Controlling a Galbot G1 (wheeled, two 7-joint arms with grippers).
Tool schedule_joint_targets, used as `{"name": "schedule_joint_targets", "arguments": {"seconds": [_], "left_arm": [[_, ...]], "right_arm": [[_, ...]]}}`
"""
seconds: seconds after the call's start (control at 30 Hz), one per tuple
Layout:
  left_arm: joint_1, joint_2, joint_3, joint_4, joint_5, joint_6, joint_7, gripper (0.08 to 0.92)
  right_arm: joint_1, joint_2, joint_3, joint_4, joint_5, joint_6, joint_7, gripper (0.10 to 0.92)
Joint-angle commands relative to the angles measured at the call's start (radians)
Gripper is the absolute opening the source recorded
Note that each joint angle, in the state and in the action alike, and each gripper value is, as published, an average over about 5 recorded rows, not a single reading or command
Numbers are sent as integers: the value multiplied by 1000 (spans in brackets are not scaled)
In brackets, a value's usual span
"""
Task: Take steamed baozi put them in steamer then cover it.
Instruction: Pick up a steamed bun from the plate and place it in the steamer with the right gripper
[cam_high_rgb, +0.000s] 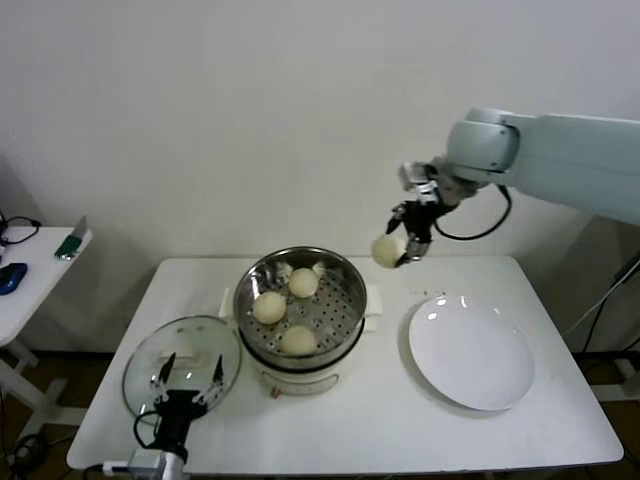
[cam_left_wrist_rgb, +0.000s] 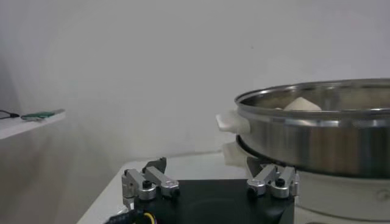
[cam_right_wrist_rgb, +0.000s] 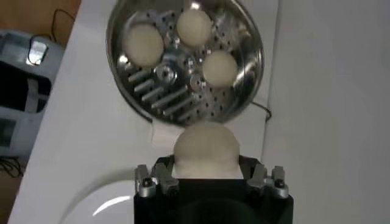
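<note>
The steel steamer (cam_high_rgb: 352, 290) stands on its white base at mid table with three steamed baozi (cam_high_rgb: 303, 282) on its perforated bottom. A fourth baozi (cam_high_rgb: 387, 250) hangs in the air behind and to the right of the steamer, with my right gripper (cam_high_rgb: 402, 246) shut on it. In the right wrist view this baozi (cam_right_wrist_rgb: 206, 146) sits between the fingers, with the steamer (cam_right_wrist_rgb: 164, 97) beyond it. The glass cover (cam_high_rgb: 150, 365) lies on the table left of the steamer. My left gripper (cam_high_rgb: 187, 385) hovers open over the cover, its fingers (cam_left_wrist_rgb: 146, 182) wide apart beside the steamer wall (cam_left_wrist_rgb: 329, 134).
A flat white plate (cam_high_rgb: 470, 352) with nothing on it lies to the right of the steamer, and its edge (cam_right_wrist_rgb: 91, 204) shows in the right wrist view. A small side table (cam_high_rgb: 30, 270) with a few items stands far left. The wall is close behind the table.
</note>
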Motion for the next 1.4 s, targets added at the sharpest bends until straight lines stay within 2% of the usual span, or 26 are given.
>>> {"name": "schedule_joint_targets", "arguments": {"seconds": [0.03,0.43,0.83,1.3,1.4], "left_arm": [[2,1,-3,-4,-3,-1,0,823],[-2,0,-8,-4,-7,3,0,823],[-2,1,-11,0,-9,0,-1,823],[-4,1,-10,0,-13,-1,-1,823],[-4,1,-11,-1,-13,0,0,823]], "right_arm": [[-63,212,11,39,129,-119,105,704],[-248,269,29,-43,27,-149,168,704],[-306,273,33,-99,-68,-144,165,704],[-335,272,48,-116,-93,-140,162,706],[-335,271,54,-117,-98,-130,163,737]]}}
